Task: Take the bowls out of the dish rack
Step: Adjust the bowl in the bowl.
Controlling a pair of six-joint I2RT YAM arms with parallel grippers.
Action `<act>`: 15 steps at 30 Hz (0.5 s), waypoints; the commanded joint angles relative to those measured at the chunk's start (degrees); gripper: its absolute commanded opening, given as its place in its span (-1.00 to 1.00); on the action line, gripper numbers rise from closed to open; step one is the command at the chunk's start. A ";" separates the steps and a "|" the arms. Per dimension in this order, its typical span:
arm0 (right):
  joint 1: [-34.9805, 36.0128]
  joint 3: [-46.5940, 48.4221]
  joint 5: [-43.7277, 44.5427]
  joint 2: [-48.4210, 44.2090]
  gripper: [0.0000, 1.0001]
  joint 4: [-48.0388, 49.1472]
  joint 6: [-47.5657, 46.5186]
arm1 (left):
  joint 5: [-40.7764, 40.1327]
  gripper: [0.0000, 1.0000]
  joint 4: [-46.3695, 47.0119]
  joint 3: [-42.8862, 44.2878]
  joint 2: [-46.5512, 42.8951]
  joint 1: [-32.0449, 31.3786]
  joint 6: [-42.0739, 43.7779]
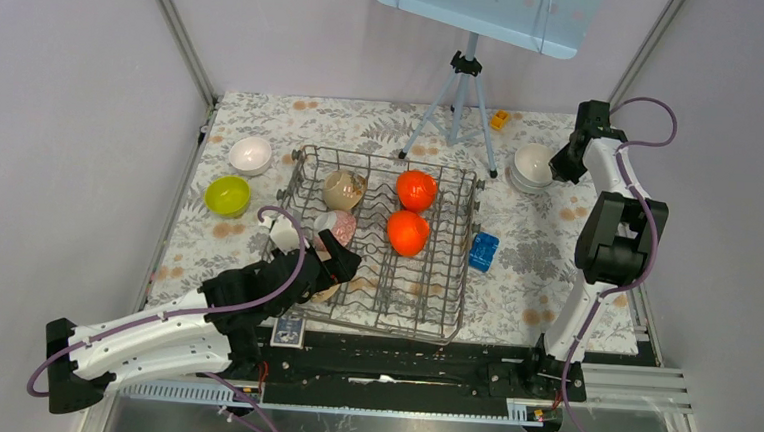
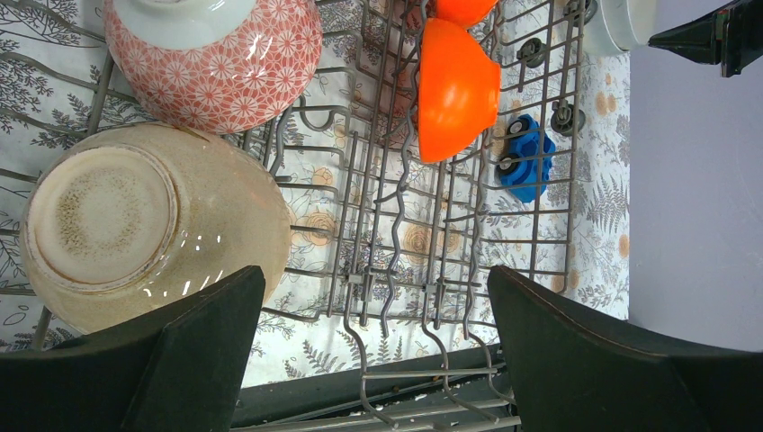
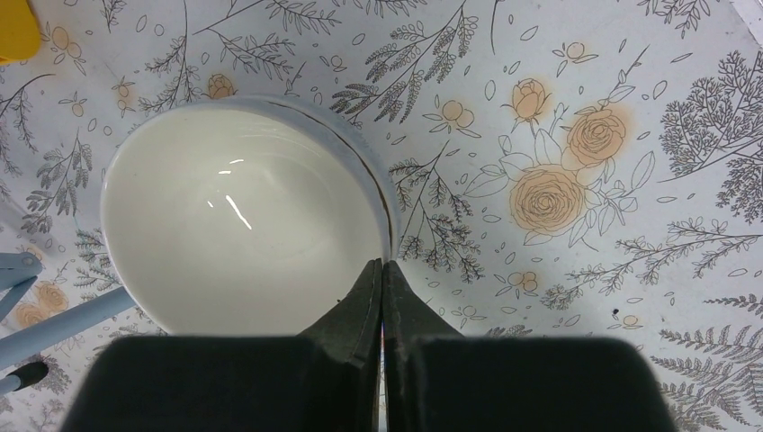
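The grey wire dish rack (image 1: 423, 299) sits mid-table. In it are two orange-red bowls (image 1: 416, 189) (image 1: 407, 233), two beige bowls (image 1: 344, 188) and a pink patterned bowl (image 1: 335, 223). My left gripper (image 1: 340, 264) hangs over the rack's near left part, open (image 2: 373, 274). An upturned beige bowl (image 2: 153, 229) lies beside its left finger (image 2: 207, 342). Nothing is between the jaws but rack wires. On the cloth stand a white bowl (image 1: 251, 154), a lime bowl (image 1: 227, 196) and a stack of two white bowls (image 1: 533, 166) at far right. My right gripper (image 3: 382, 263) is shut, its tips at that stack's (image 3: 243, 216) rim.
A grey tripod (image 1: 455, 100) stands behind the rack, with a small yellow block (image 1: 500, 120) beside it. A blue block (image 1: 483, 250) lies just right of the rack. A card (image 1: 289, 333) lies at the table's near edge. Enclosure walls rise on both sides.
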 commanded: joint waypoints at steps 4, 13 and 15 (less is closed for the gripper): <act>-0.23 1.51 0.22 -2.55 -0.91 -1.06 -0.13 | -0.33 0.98 1.03 0.60 -0.34 0.17 -0.02; -0.23 0.03 2.02 -2.95 -0.09 -0.79 -1.03 | 0.19 0.98 1.06 0.10 -0.62 0.16 -0.46; -0.28 0.28 2.10 -2.45 -0.08 -0.76 -1.13 | 0.30 0.97 0.92 -0.03 -0.80 0.18 -0.50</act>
